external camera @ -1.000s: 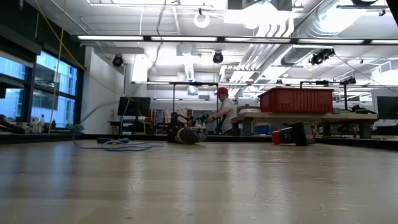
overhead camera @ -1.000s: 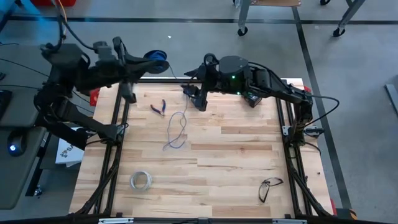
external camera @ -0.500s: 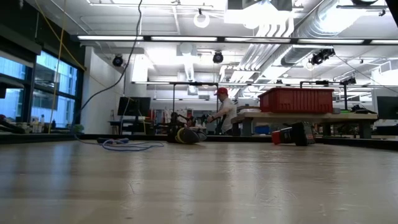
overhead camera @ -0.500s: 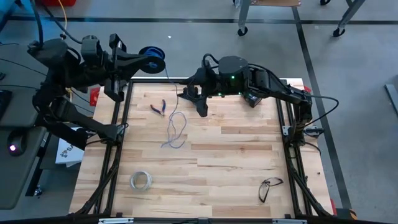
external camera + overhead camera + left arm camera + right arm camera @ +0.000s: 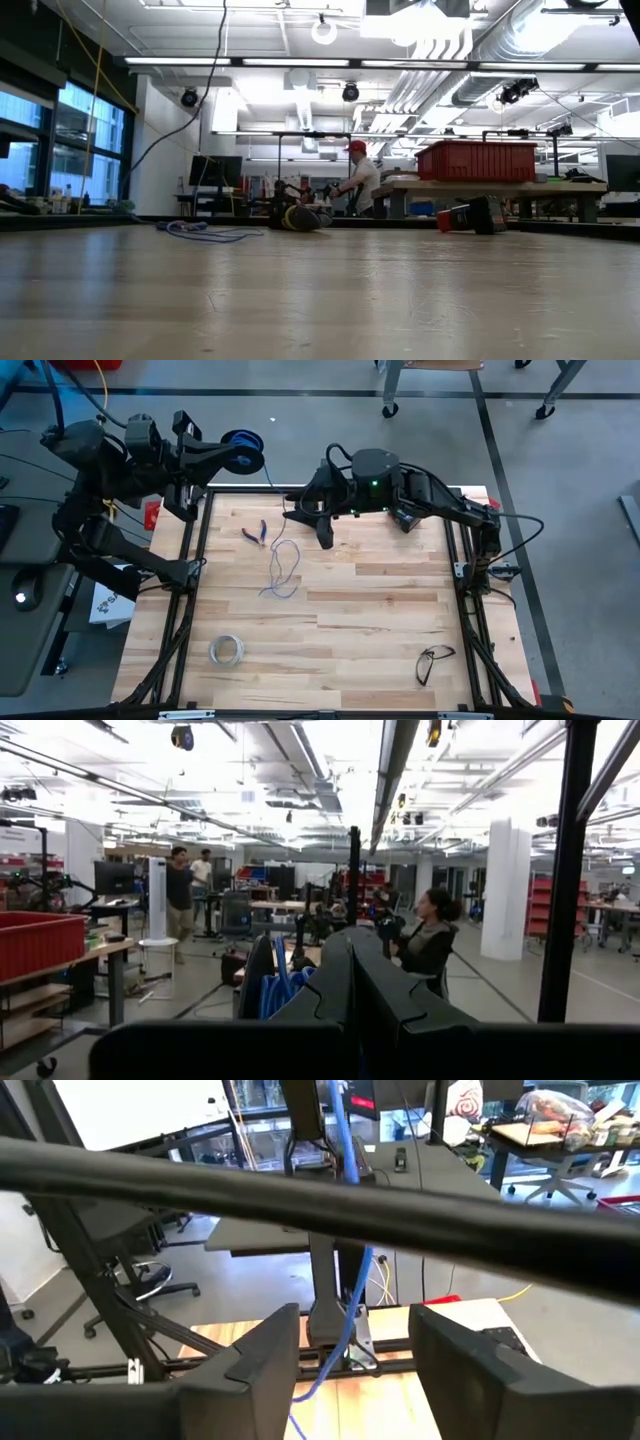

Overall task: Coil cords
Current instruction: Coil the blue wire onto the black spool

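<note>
- Overhead, the left gripper (image 5: 232, 457) was clamped on the spool (image 5: 243, 452), beyond the surface (image 5: 380, 610).
- Right gripper (image 5: 305, 518) stood wide around the wire (image 5: 283, 565), near the pliers (image 5: 254, 533).

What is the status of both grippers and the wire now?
Left gripper shut on spool, raised past table's far edge. Right gripper open around the wire, not gripping. Pliers beside the wire.
</note>
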`<state>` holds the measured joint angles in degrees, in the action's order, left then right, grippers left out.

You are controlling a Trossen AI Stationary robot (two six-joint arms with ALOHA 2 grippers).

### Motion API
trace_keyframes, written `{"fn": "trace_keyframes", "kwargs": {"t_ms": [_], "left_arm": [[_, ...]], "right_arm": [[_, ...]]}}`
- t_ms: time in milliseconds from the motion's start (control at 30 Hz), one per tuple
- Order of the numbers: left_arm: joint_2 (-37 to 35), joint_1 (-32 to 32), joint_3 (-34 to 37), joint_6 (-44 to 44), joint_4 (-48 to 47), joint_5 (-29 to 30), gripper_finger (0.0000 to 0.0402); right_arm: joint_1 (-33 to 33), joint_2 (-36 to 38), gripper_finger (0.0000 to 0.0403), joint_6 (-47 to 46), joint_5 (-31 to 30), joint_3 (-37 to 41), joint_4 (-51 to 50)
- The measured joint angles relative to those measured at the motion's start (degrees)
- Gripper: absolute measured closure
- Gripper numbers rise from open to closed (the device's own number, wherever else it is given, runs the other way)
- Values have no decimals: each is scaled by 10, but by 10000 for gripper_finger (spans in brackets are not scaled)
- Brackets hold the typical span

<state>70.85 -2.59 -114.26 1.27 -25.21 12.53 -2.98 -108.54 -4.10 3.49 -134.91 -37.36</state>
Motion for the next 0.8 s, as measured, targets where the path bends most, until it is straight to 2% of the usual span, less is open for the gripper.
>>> {"fn": "trace_keyframes", "kwargs": {"t_ms": [567,800], "left_arm": [[0,0,0,8,8,0,401],[0,0,0,8,11,0,401]], "right_arm": [[7,-9,299,16,2,1,14],[7,1,306,26,0,0,13]]}}
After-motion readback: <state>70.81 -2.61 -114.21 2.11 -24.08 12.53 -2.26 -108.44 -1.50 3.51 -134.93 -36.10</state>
